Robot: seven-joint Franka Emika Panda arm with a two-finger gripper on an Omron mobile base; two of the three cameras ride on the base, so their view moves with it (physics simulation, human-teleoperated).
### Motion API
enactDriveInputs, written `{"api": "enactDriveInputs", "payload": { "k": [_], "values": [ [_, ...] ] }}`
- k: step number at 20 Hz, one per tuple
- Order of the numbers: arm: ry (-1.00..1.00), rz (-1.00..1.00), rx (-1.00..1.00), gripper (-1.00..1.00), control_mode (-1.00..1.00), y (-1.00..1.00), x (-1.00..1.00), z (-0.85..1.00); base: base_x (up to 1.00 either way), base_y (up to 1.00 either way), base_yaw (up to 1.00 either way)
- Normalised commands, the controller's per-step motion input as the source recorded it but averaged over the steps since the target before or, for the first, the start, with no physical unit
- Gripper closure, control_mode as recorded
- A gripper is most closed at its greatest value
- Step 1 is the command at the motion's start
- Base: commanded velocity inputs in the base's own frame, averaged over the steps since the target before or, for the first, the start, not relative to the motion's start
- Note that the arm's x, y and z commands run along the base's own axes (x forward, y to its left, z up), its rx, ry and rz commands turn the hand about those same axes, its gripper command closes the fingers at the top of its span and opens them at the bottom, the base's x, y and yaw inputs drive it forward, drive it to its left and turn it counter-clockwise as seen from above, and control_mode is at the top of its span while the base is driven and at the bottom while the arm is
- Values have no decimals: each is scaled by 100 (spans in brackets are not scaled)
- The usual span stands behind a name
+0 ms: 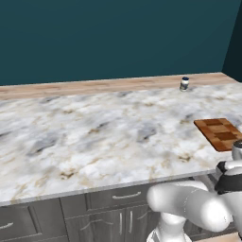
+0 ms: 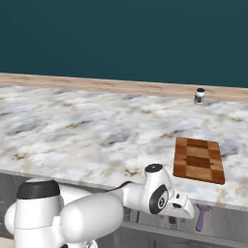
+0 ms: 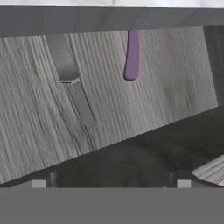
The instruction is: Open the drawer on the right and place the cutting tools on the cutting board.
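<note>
**Open drawer, two tools inside**

Drawer (image 3: 131,109): pulled out, light grey floor exposed. Purple tool (image 3: 131,57) at 12 o'clock; greyish tool (image 3: 72,83) at 10 o'clock, apart. Gripper (image 3: 111,181): fingers spread wide, holding nothing, above drawer. Cutting board (image 2: 199,159) on marble counter (image 2: 87,131); jar (image 2: 199,96) at its 12 o'clock.

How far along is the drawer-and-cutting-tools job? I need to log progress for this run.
Done: the wide dark grey drawer looks pulled open, its lighter grey floor exposed. In hand: the open two-finger gripper hangs over it, holding nothing. Left: both tools lie inside, a slim purple tool and a greyish tool; neither is on the checkered wooden cutting board, which sits bare on the marble counter.
</note>
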Motion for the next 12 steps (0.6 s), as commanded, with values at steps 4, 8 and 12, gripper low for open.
{"api": "enactDriveInputs", "payload": {
  "k": [4, 8, 12],
  "values": [
    [0, 9, 11, -100, -100, -3, 0, -23, 0, 0, 0],
    [0, 6, 8, -100, -100, 0, 2, -16, 0, 0, 0],
    [2, 4, 3, -100, -100, 0, 1, -16, 0, 0, 0]
  ]
}}
